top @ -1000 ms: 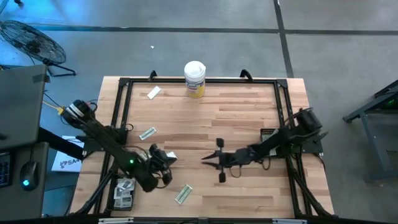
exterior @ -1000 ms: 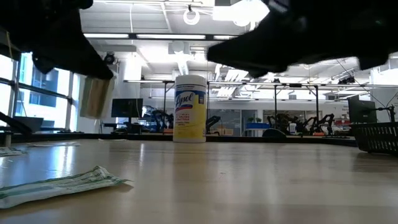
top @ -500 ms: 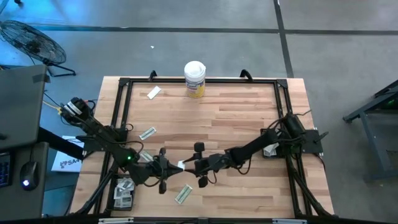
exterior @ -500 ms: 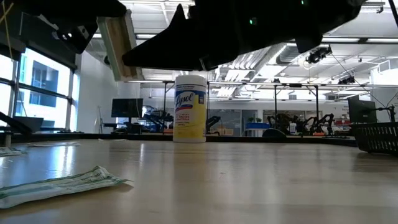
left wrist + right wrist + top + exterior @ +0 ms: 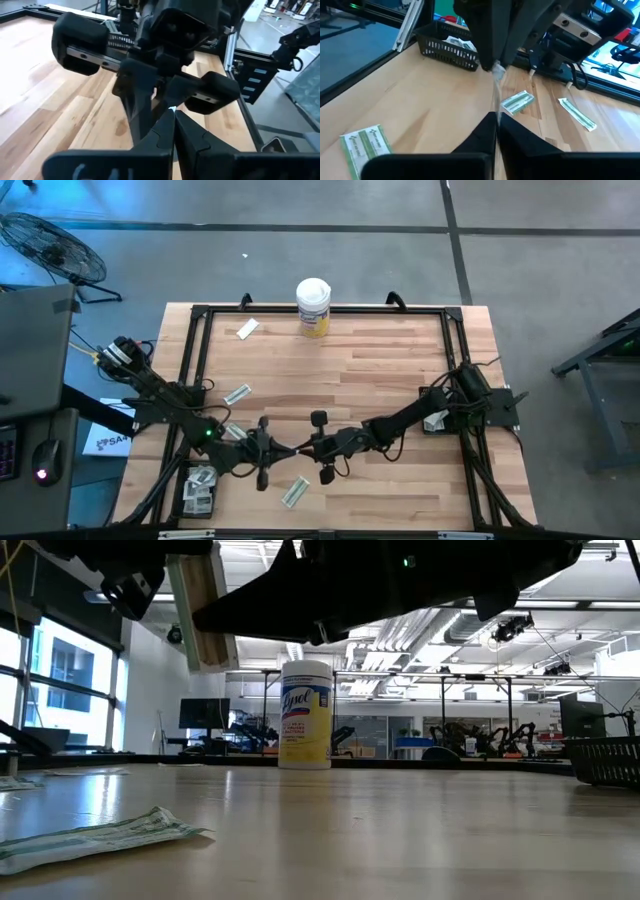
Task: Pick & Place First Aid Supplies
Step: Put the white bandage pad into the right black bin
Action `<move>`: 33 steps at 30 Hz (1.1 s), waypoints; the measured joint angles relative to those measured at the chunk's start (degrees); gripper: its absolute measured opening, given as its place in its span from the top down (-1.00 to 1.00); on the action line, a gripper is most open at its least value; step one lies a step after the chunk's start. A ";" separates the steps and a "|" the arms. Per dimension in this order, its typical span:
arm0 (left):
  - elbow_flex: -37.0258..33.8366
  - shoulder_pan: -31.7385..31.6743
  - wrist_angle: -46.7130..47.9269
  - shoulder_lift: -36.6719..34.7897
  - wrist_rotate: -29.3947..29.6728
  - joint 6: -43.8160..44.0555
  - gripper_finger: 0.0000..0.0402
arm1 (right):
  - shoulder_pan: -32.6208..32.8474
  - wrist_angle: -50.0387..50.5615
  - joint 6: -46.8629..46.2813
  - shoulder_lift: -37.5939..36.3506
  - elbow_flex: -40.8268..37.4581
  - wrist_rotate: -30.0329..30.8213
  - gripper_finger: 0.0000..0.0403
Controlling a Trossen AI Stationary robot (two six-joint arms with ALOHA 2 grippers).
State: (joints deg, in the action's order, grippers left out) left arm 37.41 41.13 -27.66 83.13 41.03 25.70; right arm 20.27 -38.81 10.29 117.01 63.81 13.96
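A thin, flat packet is held on edge in mid-air between the two grippers; it is judged light and limp, best pinched by an edge. The left gripper is clenched on it. The right gripper is closed upon the opposite edge (a hand-over, apparently). A green-striped packet lies just below them.

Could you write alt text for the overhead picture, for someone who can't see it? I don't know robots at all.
Seen from above, two dark robot arms meet over a wooden table, the left end effector and right end effector both shut on one small packet between them. More packets lie scattered, and a white canister stands at the far edge.
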 joint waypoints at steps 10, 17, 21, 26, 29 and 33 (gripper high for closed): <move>0.00 0.12 0.78 0.00 2.73 -2.70 0.82 | 0.02 3.83 -5.15 0.00 0.00 3.56 0.97; 0.00 0.12 5.32 -3.01 6.03 -7.64 0.48 | 0.00 8.90 -14.28 -0.51 0.00 8.11 0.99; 0.02 0.12 12.33 -7.25 9.35 -9.17 0.40 | 0.04 20.72 -25.03 -5.84 0.00 12.90 0.99; 0.02 0.12 18.94 -9.86 11.22 -8.19 0.39 | -0.02 47.34 -43.44 -17.05 0.00 15.53 0.99; 0.02 0.12 20.20 -9.82 10.73 -7.14 0.39 | 0.00 64.94 -55.09 -23.99 0.00 11.88 0.99; 0.02 0.13 20.97 -8.82 10.28 -5.85 0.39 | 0.01 88.79 -72.00 -32.08 0.00 3.11 0.99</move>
State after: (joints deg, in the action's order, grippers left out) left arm 37.43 41.27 -6.69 74.31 51.30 19.85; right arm 20.28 49.98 -61.71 84.94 63.81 17.07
